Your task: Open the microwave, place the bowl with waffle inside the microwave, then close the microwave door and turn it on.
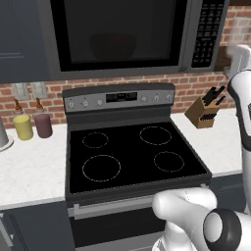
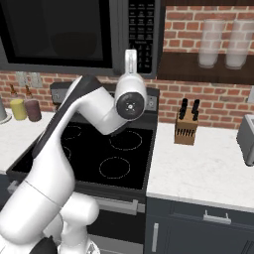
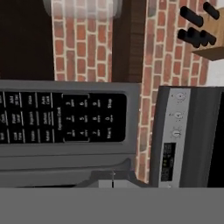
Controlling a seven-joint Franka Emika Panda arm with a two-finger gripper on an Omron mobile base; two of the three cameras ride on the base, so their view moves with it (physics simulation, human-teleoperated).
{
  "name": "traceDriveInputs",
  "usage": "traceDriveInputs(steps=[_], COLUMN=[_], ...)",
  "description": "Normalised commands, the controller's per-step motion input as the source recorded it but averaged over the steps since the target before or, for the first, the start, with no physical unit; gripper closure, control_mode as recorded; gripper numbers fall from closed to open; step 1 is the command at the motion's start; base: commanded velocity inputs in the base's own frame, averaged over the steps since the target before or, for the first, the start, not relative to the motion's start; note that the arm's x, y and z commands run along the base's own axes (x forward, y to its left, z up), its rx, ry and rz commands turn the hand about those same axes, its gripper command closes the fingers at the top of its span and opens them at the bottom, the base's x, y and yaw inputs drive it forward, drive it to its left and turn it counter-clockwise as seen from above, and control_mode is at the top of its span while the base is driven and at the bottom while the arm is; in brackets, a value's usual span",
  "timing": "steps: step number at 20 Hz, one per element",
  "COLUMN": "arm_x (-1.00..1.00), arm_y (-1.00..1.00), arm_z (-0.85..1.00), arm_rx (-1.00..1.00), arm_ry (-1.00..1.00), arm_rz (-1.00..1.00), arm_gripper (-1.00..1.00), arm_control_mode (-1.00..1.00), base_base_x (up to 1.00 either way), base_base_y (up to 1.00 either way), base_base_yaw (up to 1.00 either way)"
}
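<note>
The microwave (image 1: 122, 37) hangs over the stove with its door (image 1: 117, 32) shut. Behind the dark window the bowl (image 1: 113, 45) shows faintly as a rounded shape, also dim in the right base view (image 2: 74, 44). The waffle is hidden. My gripper (image 2: 130, 53) points forward in front of the lower part of the black button panel (image 2: 144, 34), its fingers shut with nothing between them. In the hand view the two tips (image 3: 112, 183) meet just below the panel's keys (image 3: 83, 117); whether they touch it I cannot tell.
A black-topped stove (image 1: 132, 152) with a knob panel (image 1: 117, 98) stands under the microwave. A knife block (image 2: 186, 129) sits on the right counter, with a toaster (image 2: 246, 139) further right. Yellow and maroon cups (image 1: 33, 126) stand on the left counter. Glass jars (image 2: 223, 42) fill a shelf.
</note>
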Motion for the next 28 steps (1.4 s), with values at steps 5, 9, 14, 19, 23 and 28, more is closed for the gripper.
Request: traceDriveInputs(steps=[5, 9, 14, 19, 23, 28], arm_x=[0.42, 0.47, 0.44, 0.40, 0.33, 0.28], arm_y=[0.00, 0.00, 0.00, 0.00, 0.00, 0.00], arm_z=[0.00, 0.00, 0.00, -0.04, -0.09, -0.12], arm_rx=[0.00, 0.00, 0.00, 0.00, 0.00, 0.00], arm_ry=[0.00, 0.00, 0.00, 0.00, 0.00, 0.00], arm_rz=[0.00, 0.00, 0.00, 0.00, 0.00, 0.00], arm_gripper=[1.00, 1.00, 1.00, 1.00, 1.00, 1.00], arm_control_mode=[-1.00, -1.00, -1.00, -1.00, -1.00, -1.00], base_base_x=[0.00, 0.00, 0.00, 0.00, 0.00, 0.00], base_base_y=[0.00, 0.00, 0.00, 0.00, 0.00, 0.00], base_base_yaw=[0.00, 0.00, 0.00, 0.00, 0.00, 0.00])
